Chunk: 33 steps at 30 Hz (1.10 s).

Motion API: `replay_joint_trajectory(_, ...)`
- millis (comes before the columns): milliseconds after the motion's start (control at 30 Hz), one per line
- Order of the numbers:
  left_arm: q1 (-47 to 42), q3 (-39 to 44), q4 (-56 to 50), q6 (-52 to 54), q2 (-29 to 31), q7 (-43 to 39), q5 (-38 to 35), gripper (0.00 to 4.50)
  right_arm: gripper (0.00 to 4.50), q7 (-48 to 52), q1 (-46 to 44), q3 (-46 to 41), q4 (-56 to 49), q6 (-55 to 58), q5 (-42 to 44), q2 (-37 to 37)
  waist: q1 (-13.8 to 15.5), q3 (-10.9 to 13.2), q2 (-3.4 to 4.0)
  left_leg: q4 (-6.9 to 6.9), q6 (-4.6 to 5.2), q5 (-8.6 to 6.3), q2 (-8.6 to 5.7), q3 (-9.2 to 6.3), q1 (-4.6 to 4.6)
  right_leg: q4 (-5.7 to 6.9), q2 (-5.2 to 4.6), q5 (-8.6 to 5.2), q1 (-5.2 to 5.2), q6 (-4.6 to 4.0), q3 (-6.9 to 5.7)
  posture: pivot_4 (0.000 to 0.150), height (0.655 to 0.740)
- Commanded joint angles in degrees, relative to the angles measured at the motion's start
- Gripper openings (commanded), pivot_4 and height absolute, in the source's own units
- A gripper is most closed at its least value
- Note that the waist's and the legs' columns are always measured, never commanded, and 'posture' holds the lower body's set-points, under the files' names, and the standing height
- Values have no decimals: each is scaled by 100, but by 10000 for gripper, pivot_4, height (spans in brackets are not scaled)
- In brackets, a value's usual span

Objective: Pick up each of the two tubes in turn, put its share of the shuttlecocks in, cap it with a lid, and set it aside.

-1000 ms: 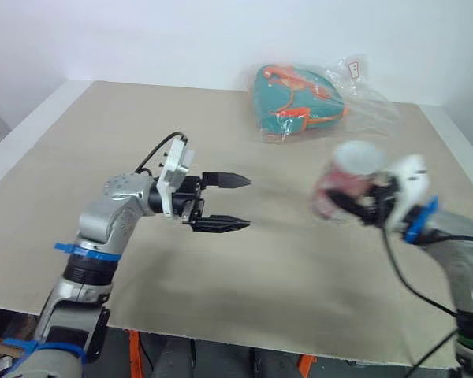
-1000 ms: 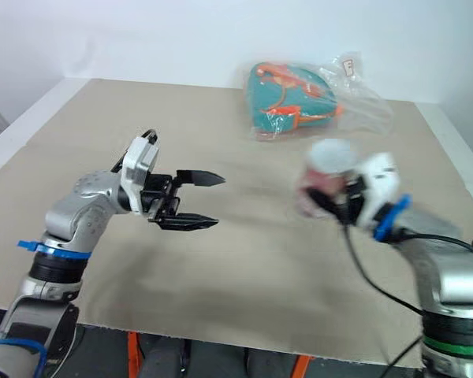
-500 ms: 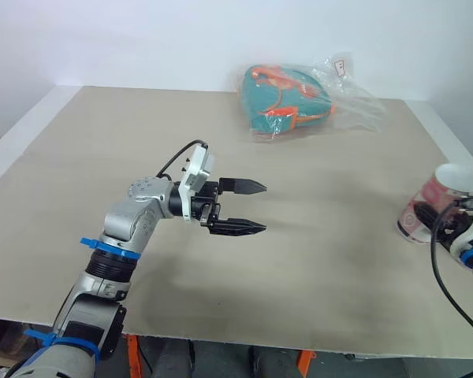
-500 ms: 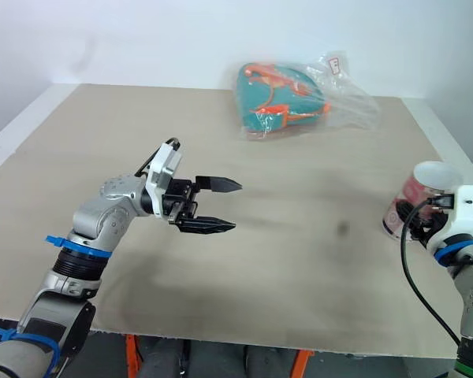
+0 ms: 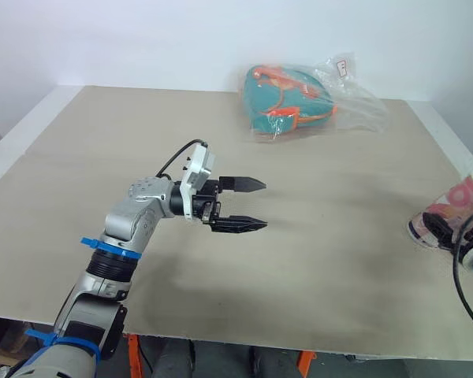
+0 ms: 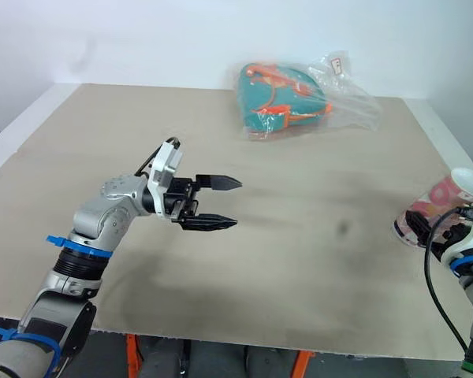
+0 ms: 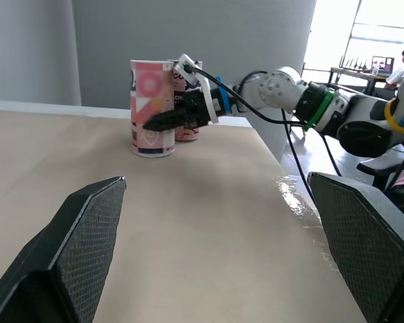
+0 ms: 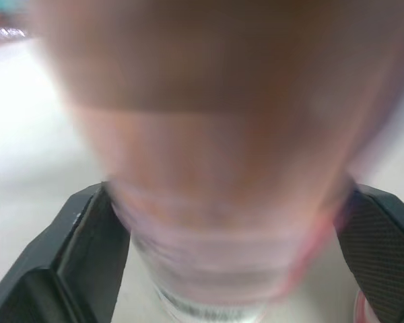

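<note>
One tube (image 6: 440, 198), tilted in the opening right end effector (image 6: 419, 227) at the worktop (image 5: 299, 268) edge, could topple off; the left end effector (image 5: 264, 205) hangs open.

At the table's (image 5: 102, 157) right edge the tube (image 5: 457, 206) tilts between the right gripper's (image 8: 227, 195) opening fingers, its rim cut off by the picture's edge. Up close it is a blur, print unreadable. From the left wrist, the front tube (image 7: 151, 94) half hides another tube (image 7: 186, 132); which one is being released cannot be told. The teal thing (image 5: 288, 102) in the far plastic bag (image 5: 363, 114) cannot be identified.
</note>
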Motion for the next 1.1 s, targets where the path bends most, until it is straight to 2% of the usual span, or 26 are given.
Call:
replay_joint_trajectory(33,-158,139,-165,11,-7,30,-112,45000,44656,29,10,-127,-96,-141,84,-68,0,0,0,0,0,0,0,0,0,0,0,0,0,0,0,1500,7400)
replay_joint_trajectory(200,-158,134,-166,9,-3,37,-120,45000,44656,27,14,-124,-94,-148,90,-71,0,0,0,0,0,0,0,0,0,0,0,-1,0,1,0,1500,7400)
replay_joint_trajectory(700,-212,102,-52,18,-58,-8,-109,45000,44656,811,1054,63,-1081,412,611,-107,4,-1,3,-1,0,0,1,0,2,-1,1,-5,1,7,1,1500,7400)
replay_joint_trajectory(1033,-138,184,-148,144,94,-44,-198,45000,44656,1310,1985,110,-1708,610,621,-382,6,0,4,-2,0,-1,0,0,2,-1,0,-9,1,10,1,1500,7400)
replay_joint_trajectory(1100,-41,264,-253,251,249,-15,-251,45000,44656,1532,2302,20,-2102,612,755,-343,6,-1,6,-2,0,0,0,0,2,-1,0,-9,1,10,1,1500,7400)
